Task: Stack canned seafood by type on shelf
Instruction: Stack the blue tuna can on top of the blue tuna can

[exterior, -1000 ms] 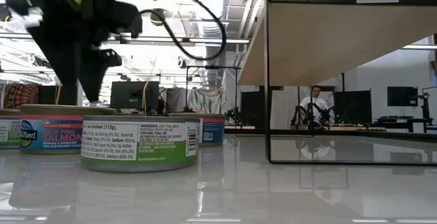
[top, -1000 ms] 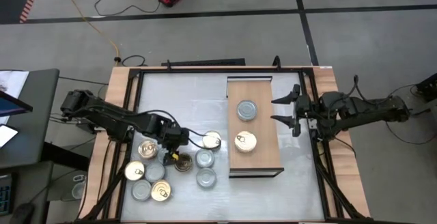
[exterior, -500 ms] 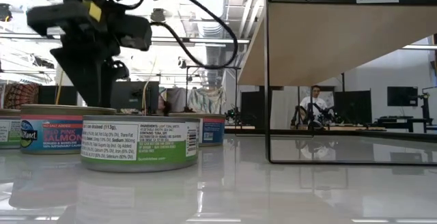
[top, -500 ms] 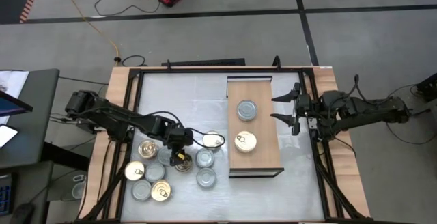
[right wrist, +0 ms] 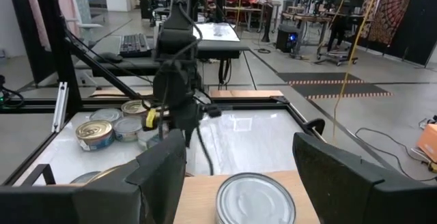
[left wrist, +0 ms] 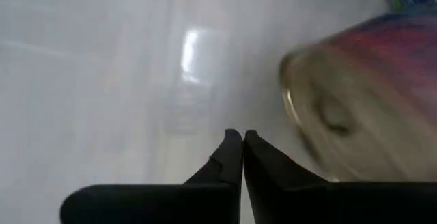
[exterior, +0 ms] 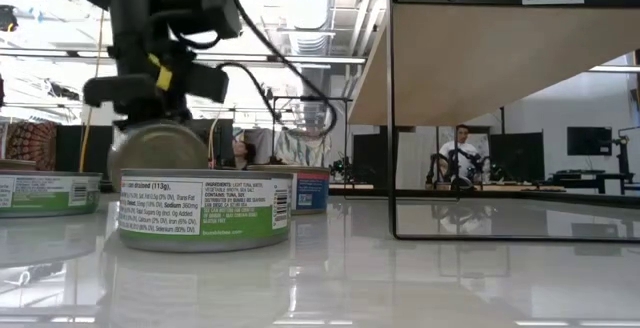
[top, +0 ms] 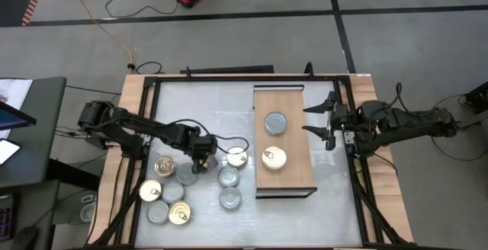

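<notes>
Several round tins lie grouped on the tabletop's near left. My left gripper stands over the group's far side, shut with nothing between its fingers. Just beside them a pink-labelled tin is tipped up on its edge, its round end showing. A green-labelled tin stands upright nearest the low camera. On the wooden shelf sit a silver-lidded tin and a gold-lidded tin. My right gripper waits open at the shelf's right edge. My left gripper points down right above the tipped pink-labelled tin. The shut fingertips hold nothing, and the tin's rim lies to their side. Whether the fingers touch the tin, I cannot tell.
More tins ring the left gripper: a gold-lidded one, a pale-lidded one and silver ones. The shelf board stands raised on a thin dark frame. A black rail frames the table. A person sits far behind.
My left gripper has shut on nothing and gone toward the table's far edge. The pink-labelled tin under it, upright a second ago, has tipped up onto its edge. The right arm has kept still.
</notes>
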`<state>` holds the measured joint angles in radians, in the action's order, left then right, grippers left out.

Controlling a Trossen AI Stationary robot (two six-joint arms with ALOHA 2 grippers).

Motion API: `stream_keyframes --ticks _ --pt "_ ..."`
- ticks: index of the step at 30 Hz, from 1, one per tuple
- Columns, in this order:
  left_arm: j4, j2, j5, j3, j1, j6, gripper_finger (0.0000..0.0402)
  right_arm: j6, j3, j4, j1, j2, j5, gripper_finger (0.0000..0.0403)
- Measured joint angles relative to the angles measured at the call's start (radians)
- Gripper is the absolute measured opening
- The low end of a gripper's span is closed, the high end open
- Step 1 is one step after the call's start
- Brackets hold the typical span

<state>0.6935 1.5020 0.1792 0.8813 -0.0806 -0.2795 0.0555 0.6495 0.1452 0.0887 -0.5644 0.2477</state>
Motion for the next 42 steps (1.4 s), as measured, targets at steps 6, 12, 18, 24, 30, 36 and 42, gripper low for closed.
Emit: stream_keyframes --ticks 6,12,18,24,30,36,42 --pt "0.090 -0.087 0.203 0.028 0.087 0.032 0.0001 -0.001 0.000 0.003 0.000 0.000 0.000 0.0295" --pt "0.094 -0.207 0.102 0.119 0.082 -0.075 0.0016 -0.002 0.000 0.004 0.000 0.000 0.000 0.0295" --pt "0.011 -0.224 0.030 0.143 0.024 -0.185 0.0110 -0.025 0.000 0.004 0.000 -0.014 0.000 0.0295" --pt "-0.048 -0.129 0.000 0.144 -0.021 -0.285 0.0254 -0.021 0.000 0.003 0.000 -0.039 0.000 0.0295" --pt "-0.031 -0.038 0.033 0.144 -0.021 -0.371 0.0350 0.003 0.000 -0.004 0.000 -0.039 0.000 0.0295" --pt "0.029 0.033 0.102 0.144 -0.020 -0.374 0.0355 0.017 0.000 -0.012 0.000 -0.037 0.000 0.0295" --pt "0.052 0.054 0.100 0.144 -0.020 -0.305 0.0291 0.017 0.000 -0.012 0.000 -0.037 0.000 0.0295"
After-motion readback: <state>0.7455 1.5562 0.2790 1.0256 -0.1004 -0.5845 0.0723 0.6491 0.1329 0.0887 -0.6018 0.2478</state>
